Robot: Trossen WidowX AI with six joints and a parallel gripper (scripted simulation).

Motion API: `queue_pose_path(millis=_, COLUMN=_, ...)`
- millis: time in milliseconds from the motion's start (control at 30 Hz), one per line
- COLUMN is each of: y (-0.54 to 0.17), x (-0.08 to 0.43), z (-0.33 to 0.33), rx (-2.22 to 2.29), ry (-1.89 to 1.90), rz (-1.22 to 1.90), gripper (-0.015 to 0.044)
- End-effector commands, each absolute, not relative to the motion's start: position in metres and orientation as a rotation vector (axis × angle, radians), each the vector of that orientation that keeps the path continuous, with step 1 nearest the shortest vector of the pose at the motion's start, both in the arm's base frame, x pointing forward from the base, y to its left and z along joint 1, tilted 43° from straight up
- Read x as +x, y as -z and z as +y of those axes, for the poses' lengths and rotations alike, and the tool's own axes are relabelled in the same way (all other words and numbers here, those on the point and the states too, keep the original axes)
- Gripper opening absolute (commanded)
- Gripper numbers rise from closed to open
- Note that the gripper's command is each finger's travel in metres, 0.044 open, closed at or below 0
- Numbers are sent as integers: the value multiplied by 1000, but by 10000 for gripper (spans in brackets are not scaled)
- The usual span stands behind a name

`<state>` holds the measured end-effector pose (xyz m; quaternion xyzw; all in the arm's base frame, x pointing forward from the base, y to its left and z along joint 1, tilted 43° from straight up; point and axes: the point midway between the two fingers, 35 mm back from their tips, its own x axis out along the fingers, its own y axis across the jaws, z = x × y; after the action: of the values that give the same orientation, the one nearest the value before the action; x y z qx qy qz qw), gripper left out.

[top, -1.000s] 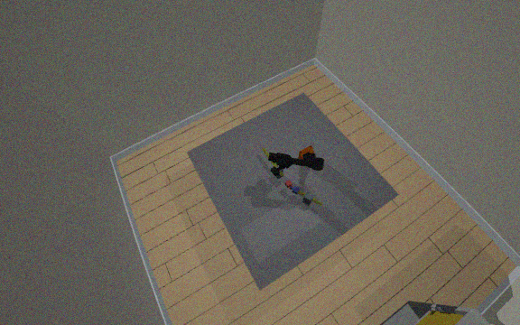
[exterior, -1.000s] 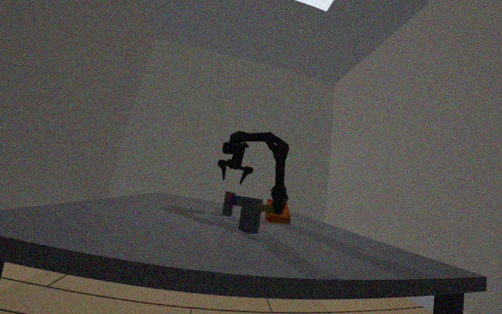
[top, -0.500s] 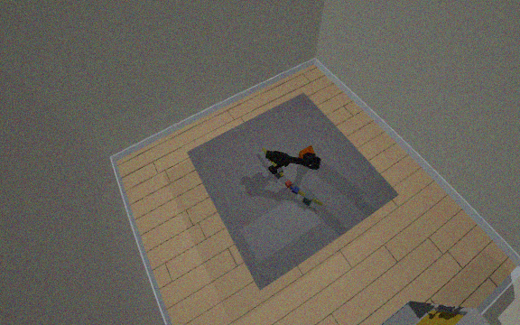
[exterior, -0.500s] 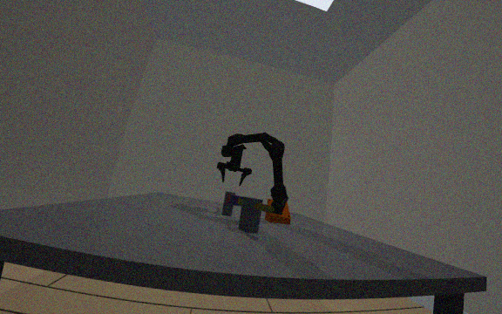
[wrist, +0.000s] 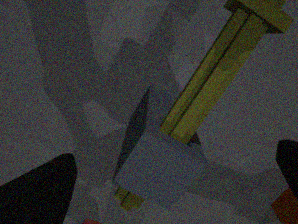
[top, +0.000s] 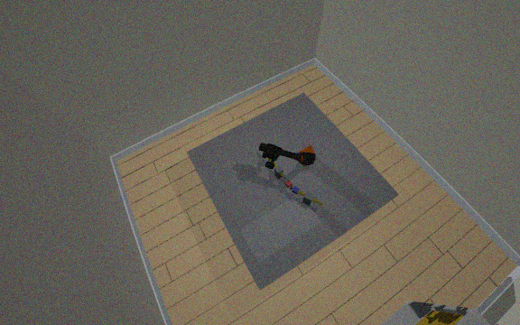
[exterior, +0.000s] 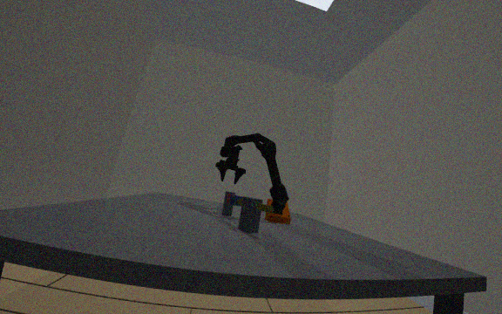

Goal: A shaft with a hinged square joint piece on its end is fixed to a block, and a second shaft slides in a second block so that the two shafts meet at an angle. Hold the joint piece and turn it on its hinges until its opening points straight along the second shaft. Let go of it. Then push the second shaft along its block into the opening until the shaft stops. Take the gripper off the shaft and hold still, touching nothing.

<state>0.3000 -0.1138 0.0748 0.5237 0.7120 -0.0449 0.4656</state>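
Over the counter (top: 283,230) (exterior: 146,244) (wrist: 30,100), the hand (top: 269,163) (exterior: 228,181) (wrist: 177,157) hangs open and empty, the second shaft (top: 281,174) (wrist: 215,75) below slanting across its finger line.

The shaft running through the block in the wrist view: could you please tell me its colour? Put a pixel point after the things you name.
The shaft (wrist: 212,80) is yellow, best seen in the wrist view.

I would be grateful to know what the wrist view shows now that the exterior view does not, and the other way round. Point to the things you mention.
Only the wrist view: the long yellow shaft's lengthwise groove and its wide yellow end piece (wrist: 260,12).

Only the exterior view: the whole black arm (exterior: 269,153) and the dark table edge (exterior: 251,283).

Both: black gripper fingers (exterior: 239,174), spread apart, and a grey block (exterior: 228,204) (wrist: 162,170) with something orange; the wrist view catches only a corner of that orange.
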Motion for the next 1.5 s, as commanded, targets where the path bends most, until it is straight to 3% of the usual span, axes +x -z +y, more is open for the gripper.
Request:
queue_pose_path(millis=0, y=-61, x=303, z=-130, rx=1182, ry=3, rz=1725, gripper=440)
queue_pose_path(millis=867, y=31, x=295, z=-220, rx=507, ry=-631, rz=1491, gripper=440)
queue_pose_path(millis=1467, y=45, x=296, z=-209, rx=796, ry=-344, rz=1638, gripper=440)
